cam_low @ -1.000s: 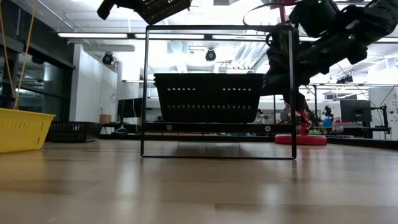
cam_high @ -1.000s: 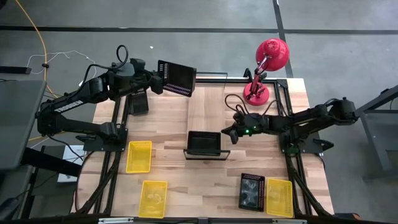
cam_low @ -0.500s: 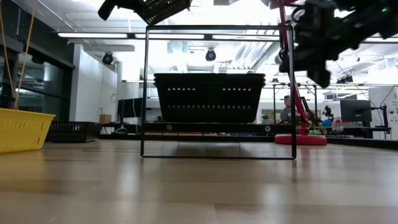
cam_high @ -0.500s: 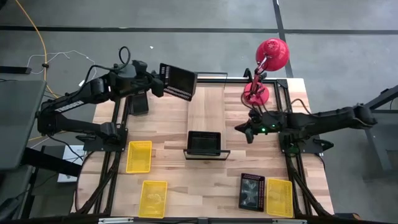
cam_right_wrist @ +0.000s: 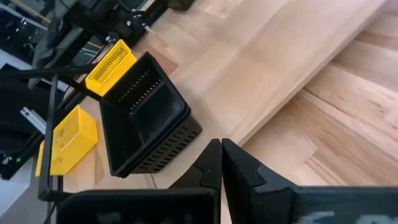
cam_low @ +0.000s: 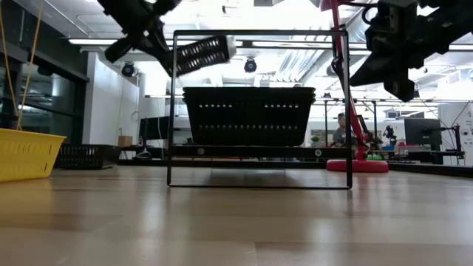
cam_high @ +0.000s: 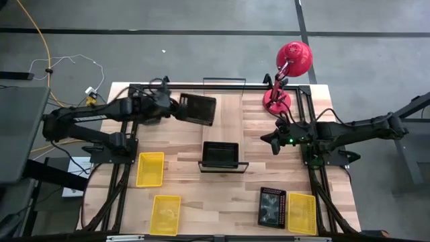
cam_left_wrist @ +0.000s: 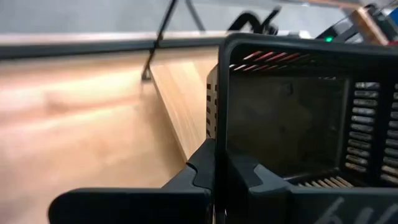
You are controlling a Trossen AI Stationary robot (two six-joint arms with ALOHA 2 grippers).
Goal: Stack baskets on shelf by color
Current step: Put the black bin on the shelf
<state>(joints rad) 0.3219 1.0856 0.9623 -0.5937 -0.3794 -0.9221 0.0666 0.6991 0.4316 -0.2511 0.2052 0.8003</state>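
Observation:
My left gripper (cam_high: 179, 107) is shut on a black basket (cam_high: 197, 109) and holds it in the air at the left edge of the shelf (cam_high: 224, 111), the long narrow wood board. In the low view this basket (cam_low: 204, 52) hangs tilted above the black basket (cam_low: 247, 115) that rests by its bottom on the shelf's near end (cam_high: 220, 154). My right gripper (cam_high: 265, 140) is shut and empty, hovering to the right of the shelf. From the right wrist view the shelf basket (cam_right_wrist: 146, 127) lies beyond my shut fingers (cam_right_wrist: 221, 155). My left gripper pinches one side wall of the black basket at its rim (cam_left_wrist: 219, 134), one finger (cam_left_wrist: 249, 177) inside the basket and the other (cam_left_wrist: 199, 174) outside. The fingers slant down from the table's left. The basket is lifted clear, tilted, and sticks out toward the shelf.
Two yellow baskets (cam_high: 150, 169) (cam_high: 166, 214) lie near left. A black basket (cam_high: 272, 206) and a yellow one (cam_high: 302, 213) sit near right. A red lamp (cam_high: 285, 74) stands at the far right corner. Another black basket (cam_low: 77, 155) shows far left in the low view.
My left gripper has come down and toward the near edge with the black basket, which now sits lower, beside the shelf's wire frame. My right gripper has drawn back from the shelf basket toward the table's right edge.

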